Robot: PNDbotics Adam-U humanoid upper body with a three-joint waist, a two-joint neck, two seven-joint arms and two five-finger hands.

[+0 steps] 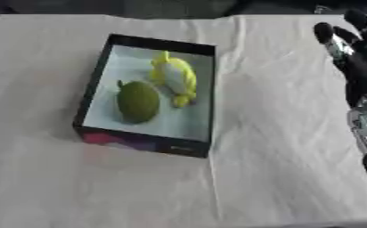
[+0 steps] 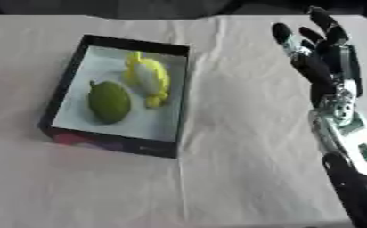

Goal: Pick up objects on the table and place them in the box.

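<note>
A black-walled box (image 1: 89, 91) with a pale floor sits left of centre on the cloth. Inside it lie a green rounded fruit (image 1: 137, 101) and a yellow-and-white toy (image 1: 174, 76), close together. My right hand (image 2: 320, 58) hovers at the right side of the table, well apart from the box, fingers straight and pointing away, holding nothing. The left hand shows in neither view.
A wrinkled white cloth (image 1: 280, 147) covers the table. My right forearm (image 2: 350, 147) runs down the right edge of the view. The table's far edge meets a dark background at the top.
</note>
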